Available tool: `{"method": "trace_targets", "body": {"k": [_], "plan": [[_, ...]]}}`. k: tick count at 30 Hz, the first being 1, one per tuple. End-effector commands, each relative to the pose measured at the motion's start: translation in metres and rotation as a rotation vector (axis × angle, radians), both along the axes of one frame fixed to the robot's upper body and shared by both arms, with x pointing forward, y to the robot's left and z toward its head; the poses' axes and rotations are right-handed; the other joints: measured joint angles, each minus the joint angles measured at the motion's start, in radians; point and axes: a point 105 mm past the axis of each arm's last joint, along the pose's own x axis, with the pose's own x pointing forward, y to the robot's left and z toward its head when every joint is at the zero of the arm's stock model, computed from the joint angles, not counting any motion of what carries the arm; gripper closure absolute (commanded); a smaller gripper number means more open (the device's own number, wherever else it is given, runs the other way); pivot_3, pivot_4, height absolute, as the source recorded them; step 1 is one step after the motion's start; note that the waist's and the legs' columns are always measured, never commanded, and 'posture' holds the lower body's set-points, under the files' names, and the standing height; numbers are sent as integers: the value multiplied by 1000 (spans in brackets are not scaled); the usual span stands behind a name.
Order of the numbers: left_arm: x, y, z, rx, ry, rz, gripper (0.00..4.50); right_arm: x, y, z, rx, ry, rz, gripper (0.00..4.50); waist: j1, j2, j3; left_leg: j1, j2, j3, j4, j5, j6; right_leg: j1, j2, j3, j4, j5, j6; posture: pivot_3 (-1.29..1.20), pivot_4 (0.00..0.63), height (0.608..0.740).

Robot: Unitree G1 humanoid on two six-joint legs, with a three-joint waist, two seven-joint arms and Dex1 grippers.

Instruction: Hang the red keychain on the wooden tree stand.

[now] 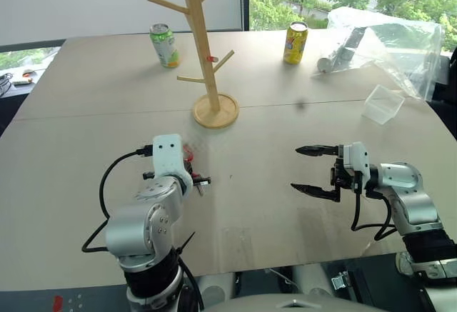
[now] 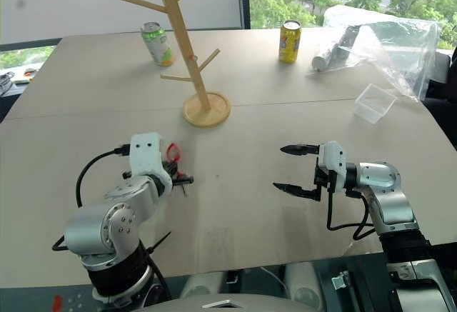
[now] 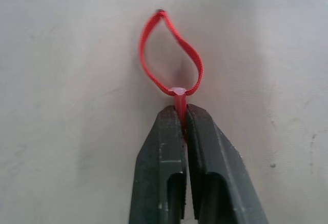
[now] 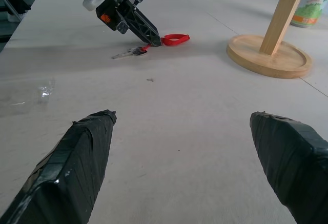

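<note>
The red keychain (image 3: 171, 49) lies on the table in front of my left arm, its thin red loop flat on the surface and its small metal key (image 4: 128, 53) beside the fingers. My left gripper (image 3: 180, 114) is shut on the red strap just below the loop, tips down at the tabletop. From the head, the loop (image 2: 172, 150) peeks out beside the white wrist. The wooden tree stand (image 1: 203, 48) stands upright farther back on its round base (image 1: 216, 111), well apart from the keychain. My right gripper (image 1: 296, 169) hovers open to the right, pointing left, with nothing between its fingers.
A green can (image 1: 165, 45) stands behind and left of the stand, a yellow can (image 1: 295, 42) behind and right. A crumpled clear plastic bag (image 1: 385, 41) and a small clear box (image 1: 383, 103) sit at the far right.
</note>
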Motion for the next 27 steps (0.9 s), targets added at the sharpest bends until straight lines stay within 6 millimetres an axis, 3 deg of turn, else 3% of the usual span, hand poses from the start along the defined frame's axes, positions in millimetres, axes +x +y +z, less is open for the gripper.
{"method": "trace_targets", "body": {"k": [1, 7, 10, 13, 16, 22, 27], "plan": [[1, -5, 2, -5, -6, -22, 4427, -3, 1, 11, 21, -38, 9, 0, 0, 0, 0, 0, 0, 0, 0, 0, 0, 0, 0, 0, 0, 0, 0, 0, 150, 740], [1, -11, 7, -58, -56, -32, 4427, 0, -1, 15, 28, -46, -3, 0, 0, 0, 0, 0, 0, 0, 0, 0, 0, 0, 0, 0, 0, 0, 0, 0, 150, 740], [-1, -9, 44, 2, -320, -83, 4427, 10, -1, 48, 160, -5, -50, 0, -3, -1, 1, -1, 0, 0, 0, 0, 0, -1, -1, 0, 0, 0, 0, 0, 150, 740], [-9, -1, 65, 71, -479, -88, 4427, 19, -6, 79, 247, 7, -77, 0, -8, -1, 1, -1, 1, 1, -2, 0, 0, -2, -6, 1, 0, 0, -1, 0, 150, 740], [-19, -8, 103, 122, -728, -157, 4427, 24, -12, 109, 283, 31, -76, 0, -3, -1, 1, -1, 0, 1, -3, 0, 0, -3, -9, 0, 0, 0, -2, 0, 150, 740], [-22, -33, 134, 164, -979, -269, 4427, 27, -13, 150, 290, 47, -38, 0, 2, -1, 1, -4, -1, 0, -3, -1, 1, -1, -13, -1, -5, 0, -2, 0, 150, 740], [-9, -51, 144, 172, -1066, -320, 4427, 31, -8, 161, 221, 74, -19, 0, 0, -1, 1, -4, -1, 1, -3, -1, 2, -1, -12, -4, -6, 0, -2, 0, 150, 740]]}}
